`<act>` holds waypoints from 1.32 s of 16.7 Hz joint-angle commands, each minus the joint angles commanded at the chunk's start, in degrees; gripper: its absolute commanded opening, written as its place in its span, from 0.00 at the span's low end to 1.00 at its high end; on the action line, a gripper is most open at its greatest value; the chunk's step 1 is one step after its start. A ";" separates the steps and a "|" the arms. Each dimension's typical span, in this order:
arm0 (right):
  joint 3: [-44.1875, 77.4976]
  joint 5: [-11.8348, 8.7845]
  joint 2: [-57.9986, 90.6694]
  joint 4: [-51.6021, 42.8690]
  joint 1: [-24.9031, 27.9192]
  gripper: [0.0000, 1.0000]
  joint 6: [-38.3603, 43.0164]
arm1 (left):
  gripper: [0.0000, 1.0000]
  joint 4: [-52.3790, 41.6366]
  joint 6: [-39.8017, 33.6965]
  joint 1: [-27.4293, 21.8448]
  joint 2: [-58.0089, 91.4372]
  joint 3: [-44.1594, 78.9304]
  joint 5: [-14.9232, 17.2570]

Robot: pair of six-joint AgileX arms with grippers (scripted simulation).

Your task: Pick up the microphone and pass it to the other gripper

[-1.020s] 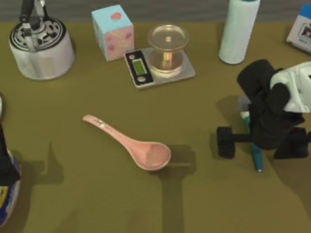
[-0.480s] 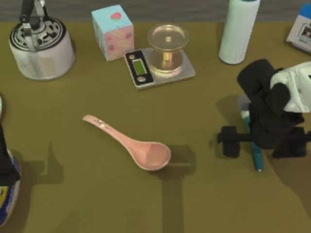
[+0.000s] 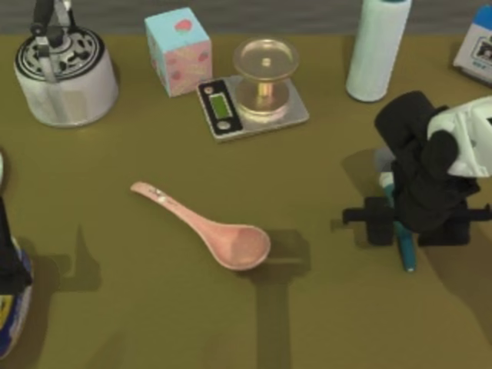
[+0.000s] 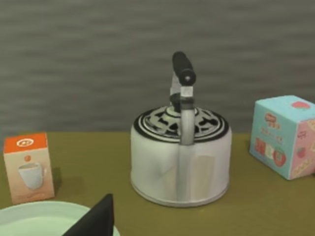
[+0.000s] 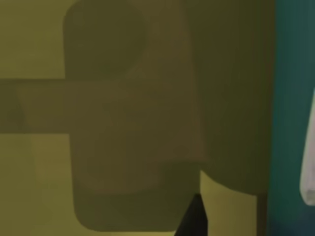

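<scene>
While the microphone (image 3: 405, 247) lies flat on the tabletop (image 3: 138, 307) at the right of the top view, the right claw (image 3: 415, 227) sits low over it, its two black fingers on either side of the teal handle with only a narrow gap left. Whether the fingers already press the handle I cannot tell; nothing shows the microphone lifted. Its white head is mostly hidden under the arm, and the slim tail pokes out toward the lower right of the frame. In the right wrist view the teal handle (image 5: 290, 113) fills the edge of the picture, very close.

By my reckoning the task is at its first step: the grasp is being made, while the lift and the handover are all left to do. The left claw (image 4: 96, 221) is parked at the lower left edge of the top view, well apart from the microphone; only one dark fingertip shows in the left wrist view, so its opening cannot be told.

Counted in the top view: one microphone, one pink spoon (image 3: 207, 227), one kettle (image 3: 65, 73), one pastel box (image 3: 178, 51), one kitchen scale (image 3: 250, 104), one white bottle (image 3: 377, 48).
</scene>
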 joint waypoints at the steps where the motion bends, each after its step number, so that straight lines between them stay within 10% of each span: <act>1: 0.00 0.00 0.00 0.00 0.00 0.00 0.00 | 1.00 0.00 0.00 0.00 0.00 0.00 0.00; 9: -0.17 -1.77 -5.11 6.77 0.49 0.00 -3.32 | 1.00 0.00 0.00 0.00 0.00 0.00 0.00; 22: -17.01 -20.23 -20.80 69.73 0.13 0.00 -20.01 | 1.00 0.00 0.00 0.00 0.00 0.00 0.00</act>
